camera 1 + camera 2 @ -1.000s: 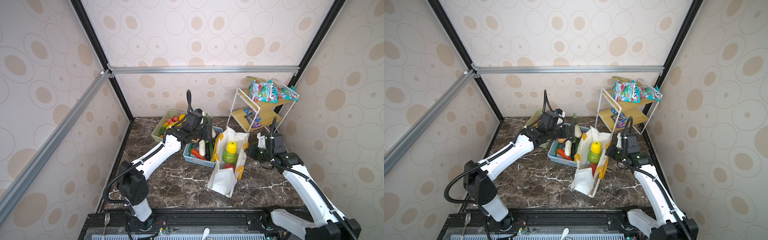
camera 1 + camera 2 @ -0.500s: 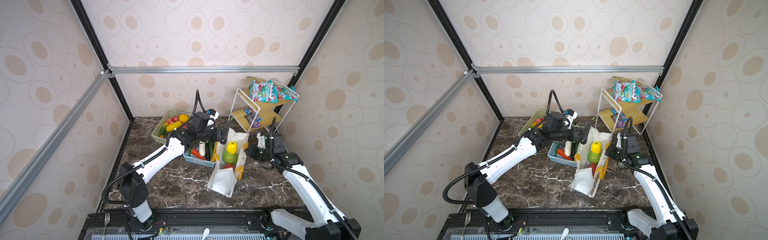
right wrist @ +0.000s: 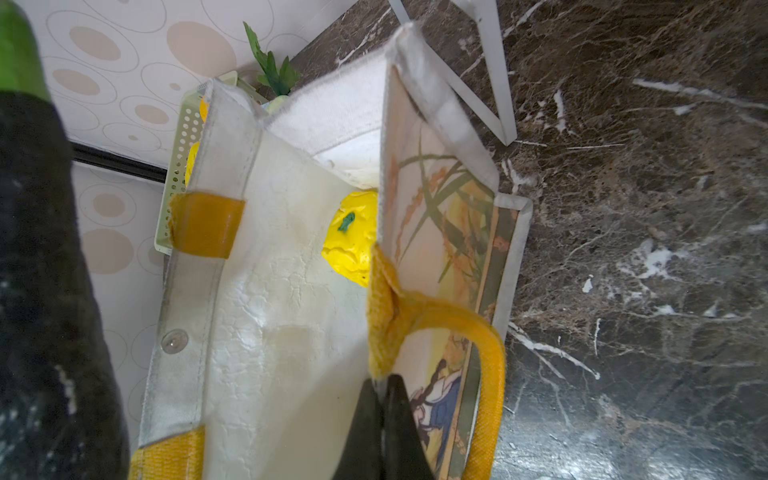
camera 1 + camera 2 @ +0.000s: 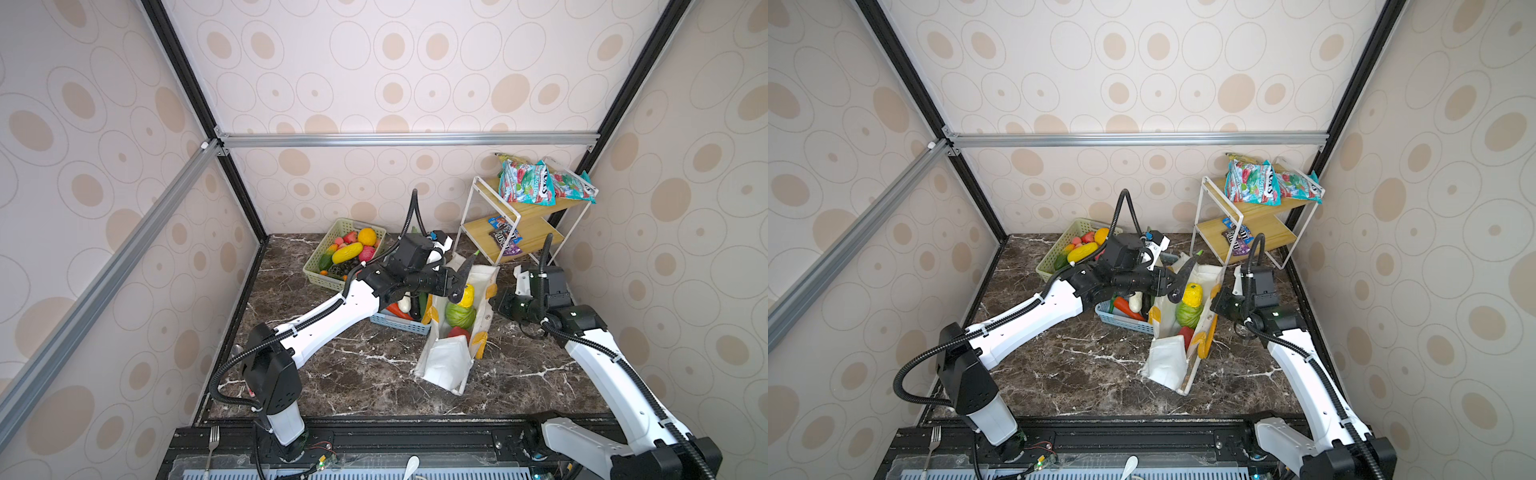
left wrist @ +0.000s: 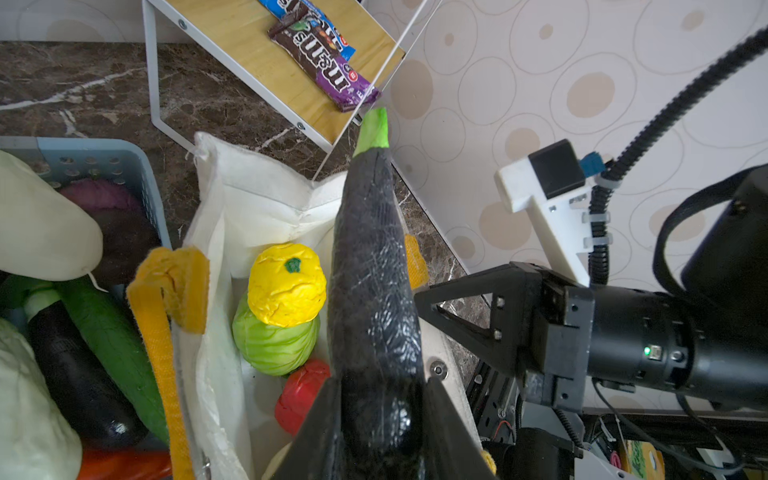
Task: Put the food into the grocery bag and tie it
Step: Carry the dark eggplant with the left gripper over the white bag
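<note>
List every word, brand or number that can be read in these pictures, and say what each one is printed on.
"m&m": white letters, upside down in the left wrist view, on the brown-and-purple candy packet on the rack's lower shelf.
Blue candy packet under it: print mostly covered, unreadable.
Teal-and-red snack packets on the top shelf: lettering too blurred to read.
Grocery bag: a printed picture only, no words legible.

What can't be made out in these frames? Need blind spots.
- Grocery bag floor: buried under cabbage and yellow fruit, all views.
- Eggplant butt end: between left gripper fingers, cut off by left wrist view's edge.
- Blue basket contents: mostly under the left arm in both top views.
- Right gripper tips: too small at the bag wall in both top views.
</note>
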